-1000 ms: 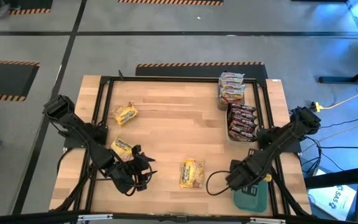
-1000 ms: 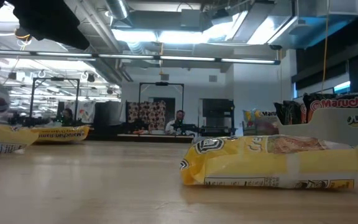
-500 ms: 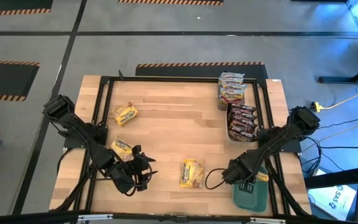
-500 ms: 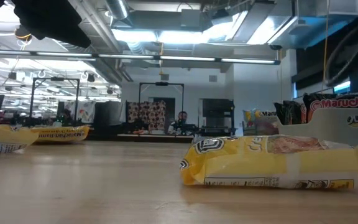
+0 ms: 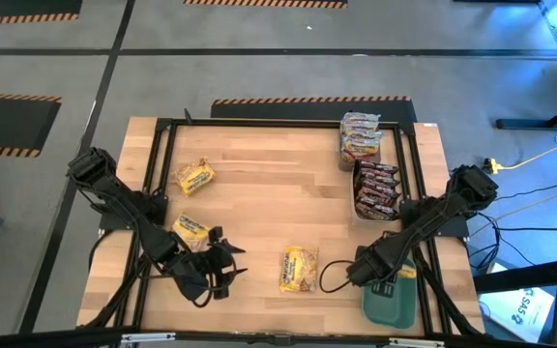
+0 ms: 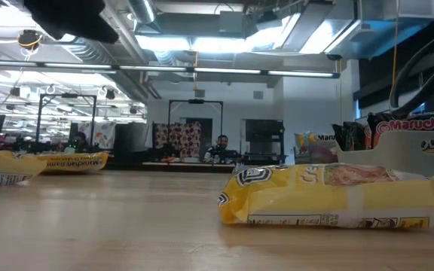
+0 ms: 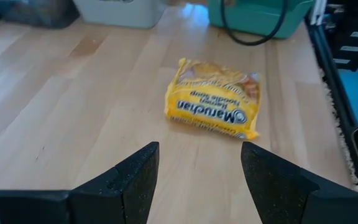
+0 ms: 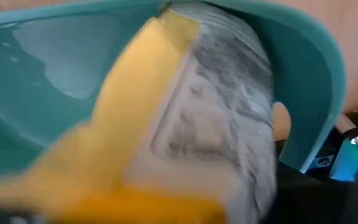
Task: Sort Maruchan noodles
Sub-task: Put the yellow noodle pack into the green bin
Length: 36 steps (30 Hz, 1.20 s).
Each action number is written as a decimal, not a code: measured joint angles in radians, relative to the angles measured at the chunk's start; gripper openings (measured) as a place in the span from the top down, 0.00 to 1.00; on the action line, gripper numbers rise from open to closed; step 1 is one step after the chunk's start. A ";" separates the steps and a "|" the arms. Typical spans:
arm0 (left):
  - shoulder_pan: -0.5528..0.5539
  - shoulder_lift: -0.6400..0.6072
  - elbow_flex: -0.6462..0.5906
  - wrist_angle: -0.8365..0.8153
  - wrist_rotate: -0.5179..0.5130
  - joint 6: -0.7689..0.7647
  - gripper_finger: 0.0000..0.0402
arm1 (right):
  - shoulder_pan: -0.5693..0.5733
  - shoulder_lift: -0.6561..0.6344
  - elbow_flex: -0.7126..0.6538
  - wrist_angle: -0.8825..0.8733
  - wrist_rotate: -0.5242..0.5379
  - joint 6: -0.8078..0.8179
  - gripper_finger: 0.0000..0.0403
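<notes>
Three yellow Maruchan packets lie flat on the wood table: one near the near edge (image 5: 299, 269) (image 6: 330, 196) (image 7: 213, 99), two on the left side (image 5: 193, 177) (image 5: 190, 229). Silvery-pink packets (image 5: 360, 135) and dark brown-red packets (image 5: 376, 188) stand in clear trays along the right side. My left gripper (image 5: 222, 269) (image 7: 197, 180) is open, pointing toward the near yellow packet, which lies well ahead of its fingers. My right gripper (image 5: 370, 275) hangs over a teal bin (image 5: 392, 302). Its wrist view is filled by a blurred yellow packet (image 8: 166, 124) against the bin's wall (image 8: 303, 74).
A black cable loop (image 5: 335, 280) lies between the near yellow packet and the teal bin. A black frame rail (image 5: 259, 124) runs around the table. Bare wood lies across the table's middle (image 5: 278, 203). A person sits far back in the room (image 6: 218, 144).
My right gripper has moved lower over the teal bin and then stayed there. The packets on the table have kept their places.
</notes>
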State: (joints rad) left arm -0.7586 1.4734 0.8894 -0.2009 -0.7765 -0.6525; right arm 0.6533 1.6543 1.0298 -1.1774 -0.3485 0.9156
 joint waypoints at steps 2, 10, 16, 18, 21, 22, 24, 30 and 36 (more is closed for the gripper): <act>0.000 0.000 0.000 0.021 0.003 0.029 0.45 | 0.000 0.000 0.000 -0.001 0.004 0.008 0.61; 0.000 0.000 0.000 0.037 0.011 0.038 0.45 | 0.000 0.000 0.044 -0.098 0.000 0.048 0.44; 0.000 0.000 0.000 0.039 0.011 0.036 0.45 | 0.001 0.000 0.118 -0.222 0.080 0.049 0.46; 0.000 0.000 0.000 0.039 0.012 0.032 0.45 | 0.001 0.000 0.129 -0.238 0.107 0.049 0.47; -0.001 0.000 0.000 0.039 0.012 0.032 0.45 | 0.001 0.000 0.130 -0.238 0.129 0.057 0.49; -0.001 0.000 0.000 0.039 0.012 0.032 0.45 | 0.001 0.000 0.130 -0.240 0.137 0.067 0.50; -0.001 0.000 0.000 0.039 0.012 0.032 0.45 | 0.001 0.000 0.130 -0.241 0.148 0.087 0.51; -0.001 0.000 0.000 0.039 0.012 0.032 0.45 | 0.001 0.000 0.130 -0.236 0.105 0.094 0.54; -0.001 0.000 0.000 0.038 0.012 0.032 0.45 | 0.001 0.000 0.130 -0.255 -0.002 0.094 0.54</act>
State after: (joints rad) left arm -0.7593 1.4734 0.8894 -0.1627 -0.7647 -0.6205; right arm 0.6540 1.6543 1.1603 -1.4325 -0.3500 1.0096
